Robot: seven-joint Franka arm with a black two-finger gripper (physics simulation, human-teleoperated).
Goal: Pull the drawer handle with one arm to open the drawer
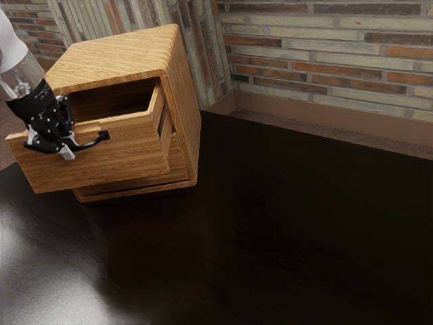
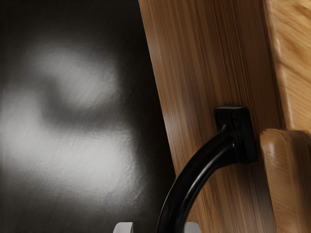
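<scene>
Black claw (image 1: 64, 146), clamped around handle (image 1: 92, 141) (drawer (image 1: 108, 159) open)

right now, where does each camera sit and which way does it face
Exterior view: above the table and off to one side, looking down at the wooden cabinet and its open drawer, with a brick wall behind. The arm and its black gripper come in at the exterior view's left, at the handle.
Wrist view: on the arm's hand, close to the drawer front, looking past the handle to the table; the hand itself sits behind the lens.
Shared: the drawer, the handle and the table.
</scene>
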